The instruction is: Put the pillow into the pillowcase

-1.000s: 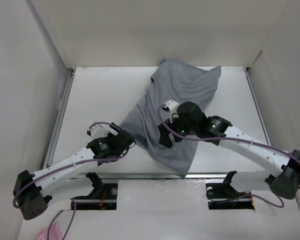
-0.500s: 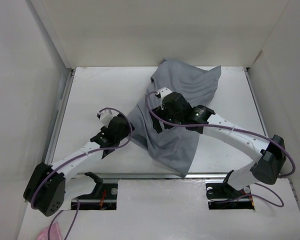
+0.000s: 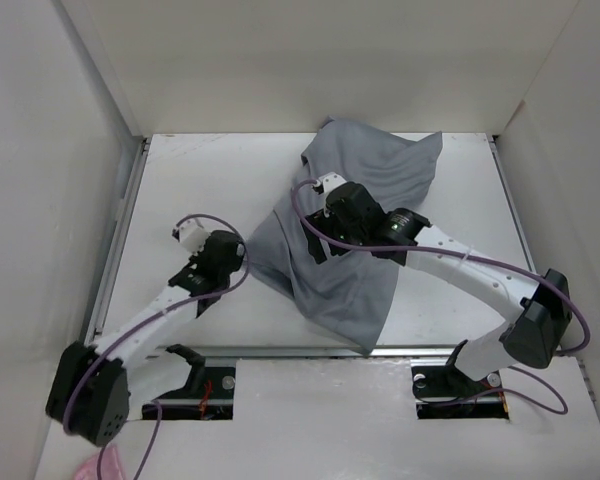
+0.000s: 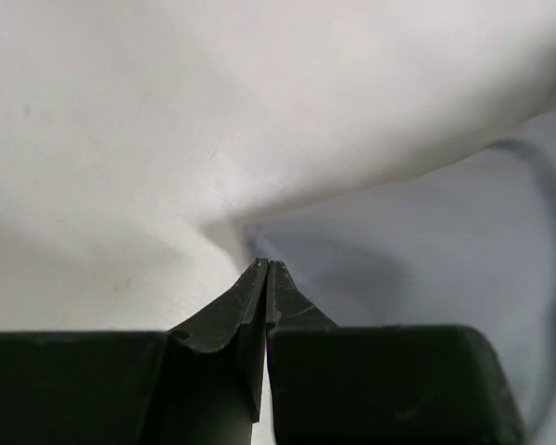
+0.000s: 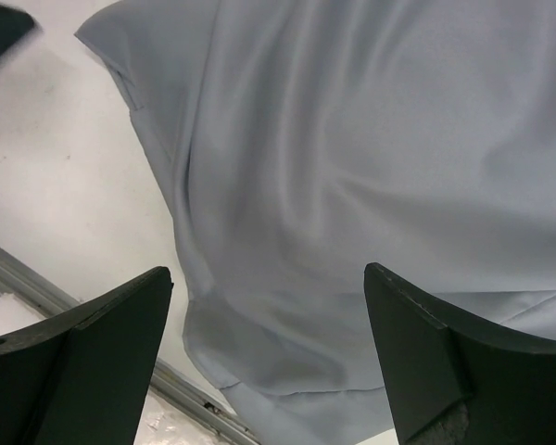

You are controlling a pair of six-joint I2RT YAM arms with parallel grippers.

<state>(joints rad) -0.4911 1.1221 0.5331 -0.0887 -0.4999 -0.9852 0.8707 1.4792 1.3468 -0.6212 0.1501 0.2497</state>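
The grey pillowcase (image 3: 375, 190) lies wrinkled on the white table (image 3: 200, 180), stretching from the back middle to the front edge. It fills the right wrist view (image 5: 352, 185). No pillow shows in any view. My left gripper (image 3: 240, 252) sits at the pillowcase's left corner. In the left wrist view it (image 4: 267, 266) is shut, tips pressed together where the grey cloth (image 4: 426, 260) meets the table, and no cloth shows between them. My right gripper (image 3: 318, 245) hovers over the middle of the pillowcase, open (image 5: 269, 343), its fingers (image 5: 93, 352) wide apart with nothing between them.
White walls (image 3: 80, 120) close in the table at the left, back and right. A metal rail (image 3: 280, 351) runs along the front edge, also seen under the cloth in the right wrist view (image 5: 37, 283). Purple cables (image 3: 205, 222) loop off both arms.
My left gripper closed from wide open to shut at the pillowcase's left corner and moved toward the back of the table. The right arm swung back over the cloth, staying open.
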